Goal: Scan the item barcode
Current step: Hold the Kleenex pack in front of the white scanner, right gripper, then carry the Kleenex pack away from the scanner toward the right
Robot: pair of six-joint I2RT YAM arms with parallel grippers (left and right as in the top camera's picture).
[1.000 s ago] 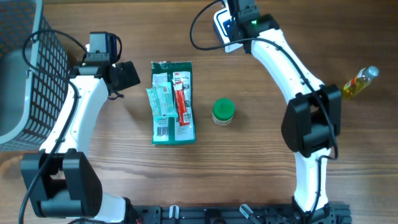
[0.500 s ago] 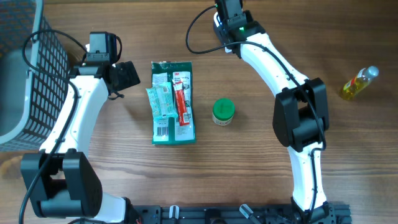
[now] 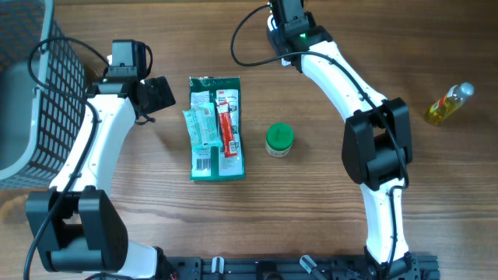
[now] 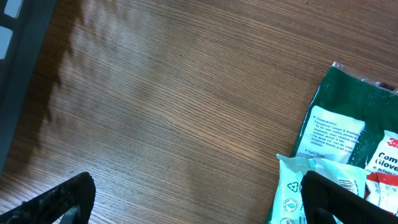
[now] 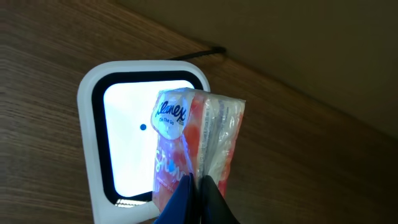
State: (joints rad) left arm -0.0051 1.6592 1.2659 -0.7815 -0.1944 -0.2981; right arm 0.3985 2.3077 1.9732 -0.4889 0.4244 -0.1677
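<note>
right gripper (image 5: 198, 194): clamped on a pink-and-white plastic-wrapped tissue pack (image 5: 198, 134) | pack: over the lit window of a white-framed rectangular scanner (image 5: 88, 124), far edge of the wooden surface (image 3: 311, 210) | left gripper (image 4: 198, 202): spread wide, empty, beside a flat green packet (image 3: 216, 128)

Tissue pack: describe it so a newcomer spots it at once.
Follow the right arm to the white-framed scanner at the far side. The tissue pack is pinched in the right hand above its lit window: the only pink-orange, clear-wrapped item, labelled Kleenex.
</note>
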